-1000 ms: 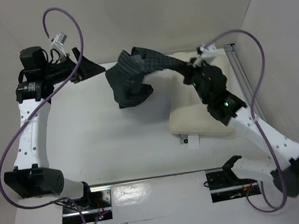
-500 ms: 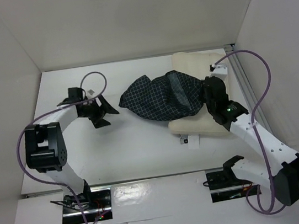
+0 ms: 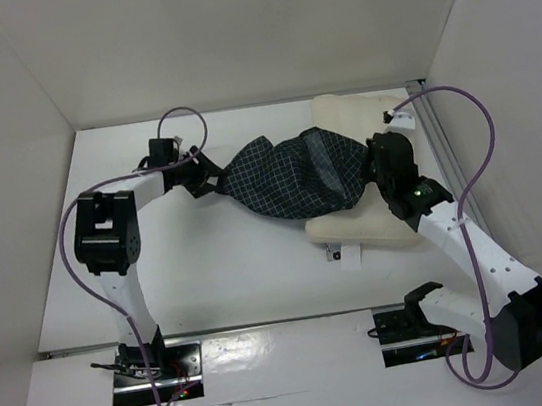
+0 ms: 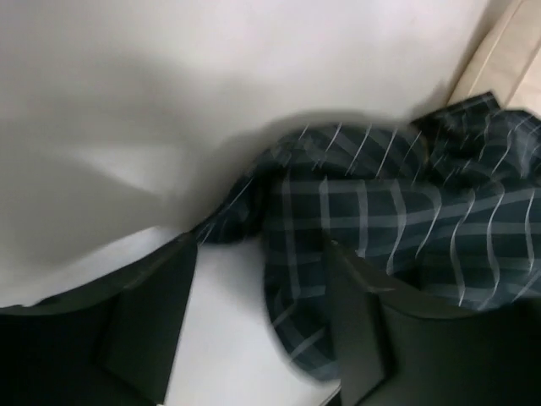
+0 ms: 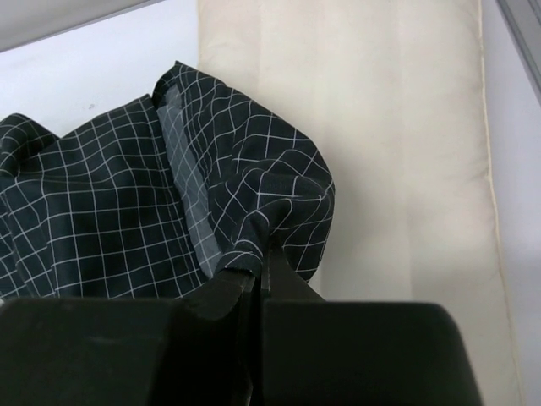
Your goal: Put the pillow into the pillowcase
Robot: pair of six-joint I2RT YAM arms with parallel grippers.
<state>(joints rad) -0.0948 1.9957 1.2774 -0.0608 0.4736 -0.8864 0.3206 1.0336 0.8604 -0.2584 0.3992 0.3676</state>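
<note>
- Dark checked cloth, the pillowcase, lies crumpled on the white table, in its far half, and stretches from the left gripper to the right one.
- The right end of the cloth is draped over the pillow, covering part of its left long side. The rest of the cloth rests on the bare table.
- The cream pillow lies flat along the right edge of the table, its far end close to the far right corner. It is outside the pillowcase.
- A small white tag sticks out from the pillow's near left corner onto the table.
- The right gripper sits above the pillow at the right end of the cloth. In the right wrist view its fingers are pressed together on a raised fold of the pillowcase, with the pillow just beyond.
- The left gripper is at the left tip of the cloth, pointing towards the right edge.
- In the left wrist view its fingers stand spread apart. The narrow end of the pillowcase lies on the table between them.
- That view is blurred, so I cannot tell whether either finger touches the cloth.
- A corner of the pillow shows beyond the cloth in that same view.
</note>
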